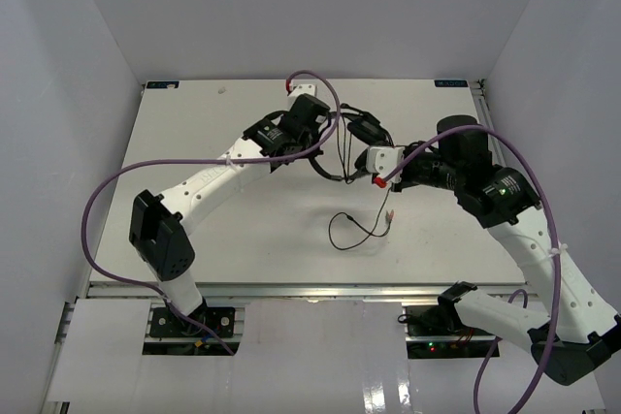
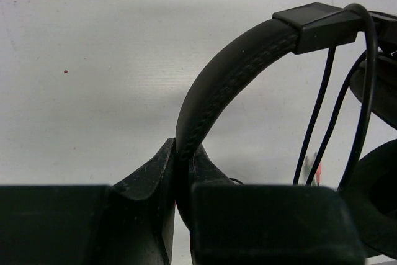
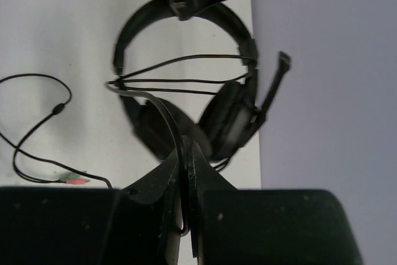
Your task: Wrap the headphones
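Top external view: the white counter (image 1: pixel 243 230) spreads under both my arms, and the headphones (image 1: pixel 354 133) sit between my left tool (image 1: pixel 325 138) and my right tool (image 1: pixel 374 164). My left tool is squeezed tight on the headband (image 2: pixel 229 72), which arches up and away from its tips. My right tool is pinched nearly closed on the thin cord (image 3: pixel 186 81). Just beyond its tips, turns of cord stretch across above the earcups (image 3: pixel 229 119). Loose cord loops on the counter left of my right tool, ending at the reddish plug (image 3: pixel 75 181).
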You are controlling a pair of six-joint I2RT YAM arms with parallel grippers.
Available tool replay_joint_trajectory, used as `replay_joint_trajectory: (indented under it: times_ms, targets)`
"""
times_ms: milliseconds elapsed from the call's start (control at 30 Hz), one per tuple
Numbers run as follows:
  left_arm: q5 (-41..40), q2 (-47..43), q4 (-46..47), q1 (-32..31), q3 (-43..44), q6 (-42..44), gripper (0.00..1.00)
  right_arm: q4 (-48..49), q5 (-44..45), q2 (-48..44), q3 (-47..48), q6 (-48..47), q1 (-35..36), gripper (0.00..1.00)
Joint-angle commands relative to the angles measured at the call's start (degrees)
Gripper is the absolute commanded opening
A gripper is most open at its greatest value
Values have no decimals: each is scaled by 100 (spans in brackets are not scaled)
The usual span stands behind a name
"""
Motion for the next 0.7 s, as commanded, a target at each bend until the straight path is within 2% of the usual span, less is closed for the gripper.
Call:
replay_joint_trajectory:
  times_ms: [0, 300, 667]
  targets:
    - [222, -618, 345, -436, -313, 418, 0, 1063, 695, -266, -300, 28, 33, 10]
    - [987, -970, 493, -734, -760, 837, 0, 1940, 1341, -517, -966, -213, 33, 14]
    - [1576, -1343, 516, -811, -1240, 1355, 0, 2384, 1174, -442, -1072, 20, -103, 16]
